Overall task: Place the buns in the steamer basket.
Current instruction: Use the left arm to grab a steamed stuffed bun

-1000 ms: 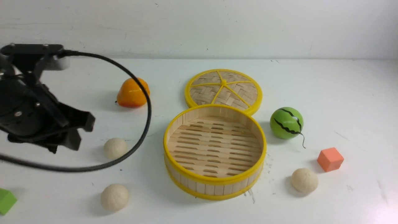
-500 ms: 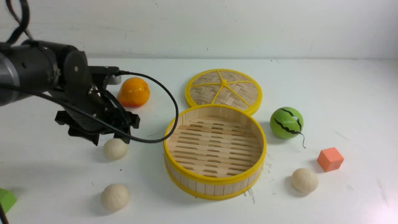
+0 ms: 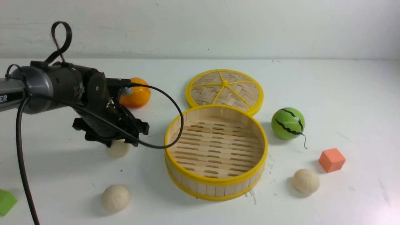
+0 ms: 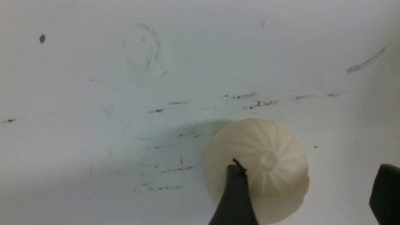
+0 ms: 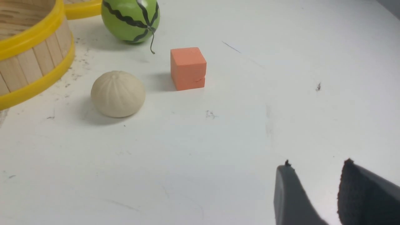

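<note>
Now | buns (image 3: 115, 197) outside steamer basket (image 3: 215, 189) | left fingers (image 4: 235, 197) wide over one | right fingers (image 5: 289, 197) narrow, empty

A robotics lab test bench, not a real kitchen. A plain white table (image 3: 343, 93), scuffed with dark marks, stands against a bare white wall (image 3: 218, 28). A black robot arm (image 3: 59, 87) trailing a loose black cable (image 3: 182, 120) reaches over scattered play props (a bamboo-style steamer basket (image 3: 215, 182), a glossy green watermelon ball (image 3: 287, 123), an orange cube (image 3: 332, 160), a green block (image 3: 6, 201)), all laid out apart like test pieces on the tabletop.
</note>
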